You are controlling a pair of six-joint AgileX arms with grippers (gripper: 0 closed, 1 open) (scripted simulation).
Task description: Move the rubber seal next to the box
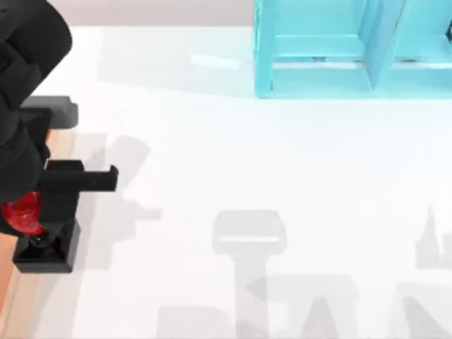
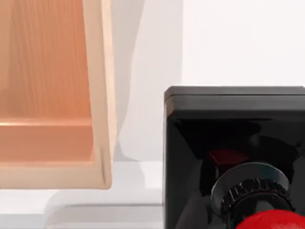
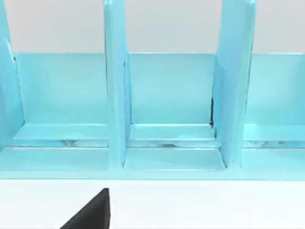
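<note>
— Where's the rubber seal [image 1: 39, 236]?
— Far left of the counter [image 1: 282, 162], black base down, red knob up, just beside the box [image 2: 102, 95] wall.
— Left gripper [image 1: 49, 205]?
— Right over the seal; jaws — can't tell, wide or closed.
— Farther back?
— Cyan shelf frame [image 1: 339, 49] at the rear right — faced by the right wrist camera.

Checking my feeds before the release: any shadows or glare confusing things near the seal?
Top view: grey arm shadows fall on the white table, clear of the rubber seal. Left wrist view: the box shades the strip beside the seal; its red knob shows only a slight sheen. Right wrist view: the cyan shelf frame is evenly lit.
</note>
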